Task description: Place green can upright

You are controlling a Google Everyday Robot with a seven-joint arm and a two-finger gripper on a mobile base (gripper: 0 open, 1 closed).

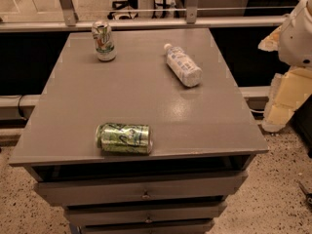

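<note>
The green can (124, 138) lies on its side near the front left edge of the grey cabinet top (146, 96), its long axis running left to right and its silver top facing left. It is light green with dark swirly script. My gripper is in view. White and cream parts of my arm (295, 38) show at the right edge, beside the cabinet and well away from the can.
A white-and-silver can (104, 41) with green and red marks stands upright at the back left. A white plastic bottle (183, 65) lies on its side at the back right. Drawers (141, 191) sit below the front edge. A rail runs behind the cabinet.
</note>
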